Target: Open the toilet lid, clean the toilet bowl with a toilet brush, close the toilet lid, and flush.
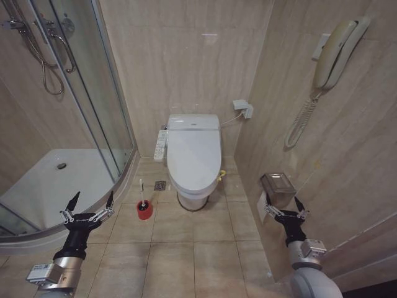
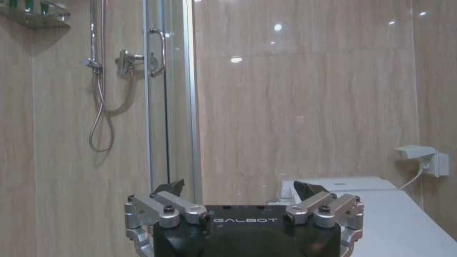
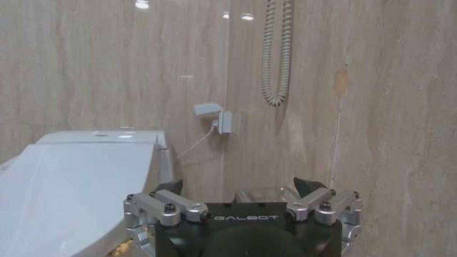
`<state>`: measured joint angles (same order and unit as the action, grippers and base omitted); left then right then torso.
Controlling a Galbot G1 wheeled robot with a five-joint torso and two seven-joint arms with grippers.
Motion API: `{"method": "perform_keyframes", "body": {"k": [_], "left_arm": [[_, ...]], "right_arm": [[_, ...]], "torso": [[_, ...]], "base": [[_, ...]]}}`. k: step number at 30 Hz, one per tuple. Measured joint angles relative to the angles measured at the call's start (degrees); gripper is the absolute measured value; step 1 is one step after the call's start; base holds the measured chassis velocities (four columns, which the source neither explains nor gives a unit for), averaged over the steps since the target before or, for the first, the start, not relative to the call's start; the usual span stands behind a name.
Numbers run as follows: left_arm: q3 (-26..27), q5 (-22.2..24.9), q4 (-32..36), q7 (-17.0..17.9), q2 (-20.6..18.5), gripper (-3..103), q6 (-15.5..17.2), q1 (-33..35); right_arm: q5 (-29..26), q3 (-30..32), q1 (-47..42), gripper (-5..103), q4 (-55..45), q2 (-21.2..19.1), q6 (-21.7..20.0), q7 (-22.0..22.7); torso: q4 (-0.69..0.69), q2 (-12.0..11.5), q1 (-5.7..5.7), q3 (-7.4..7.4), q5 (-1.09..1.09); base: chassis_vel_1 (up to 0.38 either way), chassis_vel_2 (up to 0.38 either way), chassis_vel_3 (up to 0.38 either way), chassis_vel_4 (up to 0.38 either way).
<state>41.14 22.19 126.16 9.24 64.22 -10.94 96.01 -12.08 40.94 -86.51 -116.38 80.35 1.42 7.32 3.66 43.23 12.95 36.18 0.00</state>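
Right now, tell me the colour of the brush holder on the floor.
Red. The brush holder shows best in the head view, left of the toilet.

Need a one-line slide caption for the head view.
Start pose: both open hands, left hand and right hand, hang short of the closed white plastic toilet lid; white-handled toilet brush in red cup.

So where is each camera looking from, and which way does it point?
Head view: high on the robot, looking down at the closed toilet lid, the toilet brush and both open grippers, left and right.
Left wrist view: behind the left gripper, facing the shower door.
Right wrist view: behind the right gripper, facing the wall.
Both wrist views share the toilet lid.
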Motion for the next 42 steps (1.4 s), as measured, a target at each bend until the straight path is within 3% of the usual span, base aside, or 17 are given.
{"method": "perform_keyframes", "body": {"k": [42], "left_arm": [[0.00,0.00,0.00,0.00,0.00,100,0.00,0.00]], "right_arm": [[0.00,0.00,0.00,100,0.00,0.00,0.00,0.00]], "torso": [[0.01,0.00,0.00,0.00,0.00]], "base": [[0.000,0.000,0.000,0.000]]}}
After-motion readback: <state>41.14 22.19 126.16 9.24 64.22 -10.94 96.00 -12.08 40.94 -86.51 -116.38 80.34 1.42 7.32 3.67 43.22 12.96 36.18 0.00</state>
